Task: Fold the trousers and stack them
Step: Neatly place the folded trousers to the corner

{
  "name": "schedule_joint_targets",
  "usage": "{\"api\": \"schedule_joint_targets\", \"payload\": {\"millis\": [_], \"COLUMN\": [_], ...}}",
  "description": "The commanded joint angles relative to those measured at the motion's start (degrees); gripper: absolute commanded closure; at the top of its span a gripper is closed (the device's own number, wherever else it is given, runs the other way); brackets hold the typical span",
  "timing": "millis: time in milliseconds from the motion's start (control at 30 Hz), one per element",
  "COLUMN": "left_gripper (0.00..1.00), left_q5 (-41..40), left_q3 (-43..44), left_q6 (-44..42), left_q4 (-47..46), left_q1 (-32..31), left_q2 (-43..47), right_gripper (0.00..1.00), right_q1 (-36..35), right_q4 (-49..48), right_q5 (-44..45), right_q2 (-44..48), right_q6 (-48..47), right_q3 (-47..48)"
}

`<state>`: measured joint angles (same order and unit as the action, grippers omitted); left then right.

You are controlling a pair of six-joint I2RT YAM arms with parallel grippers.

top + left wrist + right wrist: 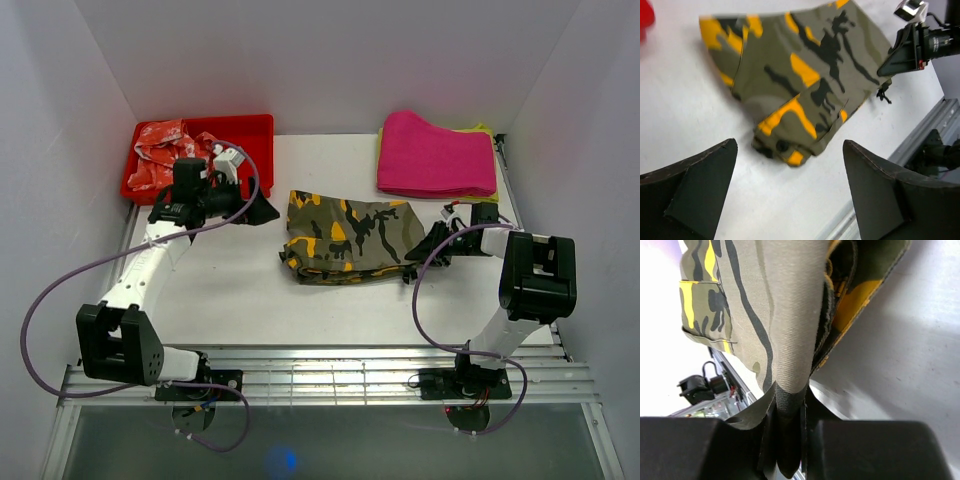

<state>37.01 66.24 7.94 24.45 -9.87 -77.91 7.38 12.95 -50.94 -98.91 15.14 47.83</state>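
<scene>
The camouflage trousers (350,237) lie folded in a thick bundle in the middle of the table, olive with black and orange-yellow patches. They also show in the left wrist view (800,80) and the right wrist view (785,310). My right gripper (428,243) is at the bundle's right edge and is shut on a fold of the trousers (789,425). My left gripper (262,210) is open and empty, just left of the bundle's top left corner; its dark fingers (690,190) frame the bare table.
A red bin (255,128) at the back left holds a red-and-white patterned garment (165,145). A pink folded cloth (435,153) lies at the back right on something yellow. White walls close in both sides. A metal rail (350,375) runs along the near edge.
</scene>
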Motion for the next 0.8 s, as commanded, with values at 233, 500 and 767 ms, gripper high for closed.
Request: {"api": "schedule_joint_targets", "payload": {"millis": [233, 500, 767], "left_gripper": [0.02, 0.02, 0.02], "left_q5": [5.3, 2.8, -4.0], "left_q3": [-11.8, -13.7, -13.2], "left_q6": [12.9, 22.2, 25.3], "left_q4": [2.0, -8.7, -10.9], "left_q1": [0.6, -2.2, -8.1], "left_q2": [-3.3, -8.8, -14.1], "right_gripper": [0.92, 0.92, 0.92], "right_q1": [-0.4, -1.9, -3.1], "right_q4": [6.0, 7.4, 9.5], "right_q5": [4.8, 7.0, 8.8], "right_q2": [3.6, 4.7, 5.4], "right_q6": [-8.5, -10.6, -12.1], "right_q3": [0.2, 0.6, 1.9]}}
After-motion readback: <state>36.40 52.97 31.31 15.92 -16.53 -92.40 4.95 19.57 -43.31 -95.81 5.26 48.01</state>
